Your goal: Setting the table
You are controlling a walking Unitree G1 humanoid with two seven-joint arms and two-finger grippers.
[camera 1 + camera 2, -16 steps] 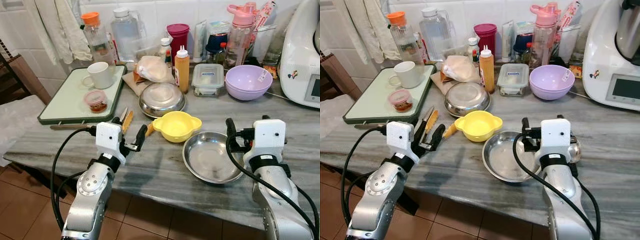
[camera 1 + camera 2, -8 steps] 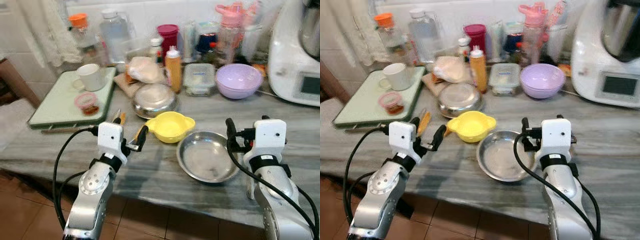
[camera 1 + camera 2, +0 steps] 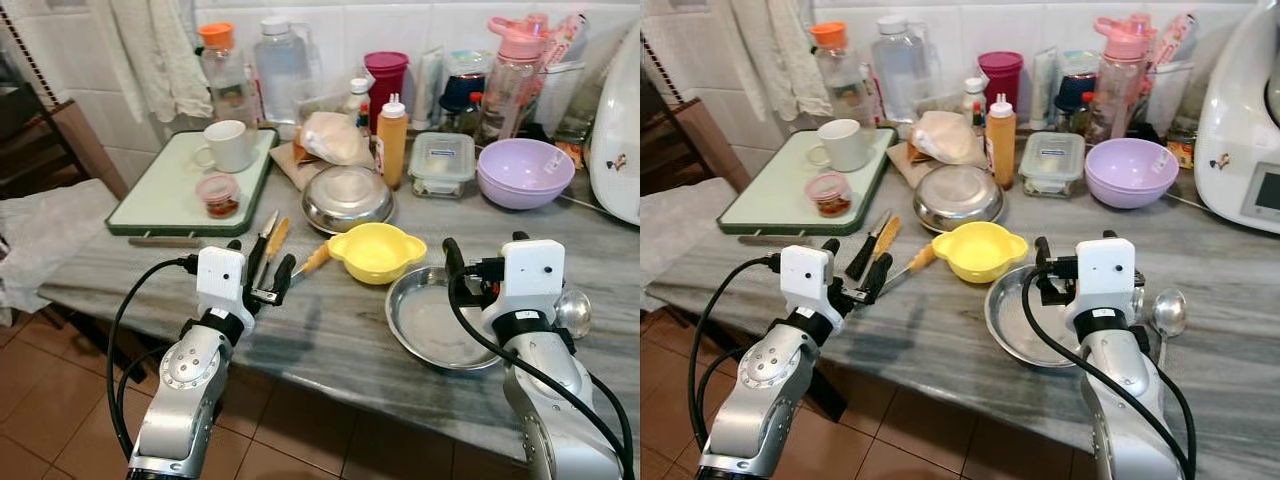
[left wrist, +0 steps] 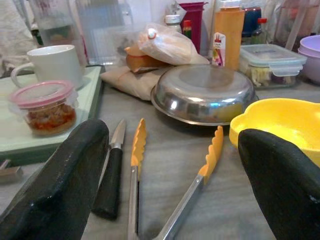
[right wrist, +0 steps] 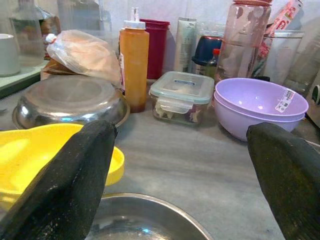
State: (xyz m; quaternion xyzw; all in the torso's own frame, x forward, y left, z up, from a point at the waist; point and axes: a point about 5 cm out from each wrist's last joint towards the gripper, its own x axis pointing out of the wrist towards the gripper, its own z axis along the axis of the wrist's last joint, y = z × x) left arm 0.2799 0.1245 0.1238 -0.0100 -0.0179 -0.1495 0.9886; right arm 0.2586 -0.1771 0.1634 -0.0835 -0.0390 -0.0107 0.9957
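The left gripper point(image 3: 262, 281) hovered with its fingers spread and nothing between them, just short of the tongs point(image 4: 165, 185). The tongs lay flat on the counter point(image 3: 330, 340) straight ahead of it, their long axis running away from the gripper toward the yellow bowl point(image 3: 378, 250), orange tips farthest off, steel arms nearer. In the left wrist view both arms of the tongs fell inside the gap between the black fingers point(image 4: 55, 185), so the left arm was plainly the nearer one; a short push forward and down would likely bring the handles within the grasp. Beside the tongs, on the side away from the yellow bowl, lay a knife point(image 3: 262, 238) with a black handle, roughly parallel and close enough to be caught by mistake.

The right gripper point(image 3: 1072, 272) was likewise spread and empty, poised over the near rim of the shallow steel dish point(image 3: 440, 325), which touched or nearly touched the yellow bowl. A steel ladle point(image 3: 1167, 312) lay just beyond the dish, away from the yellow bowl.

The counter was grey veined stone, smooth. The yellow bowl looked like matte plastic with two lobed ears. Behind it sat an upturned steel bowl point(image 3: 347, 198), shiny and domed.
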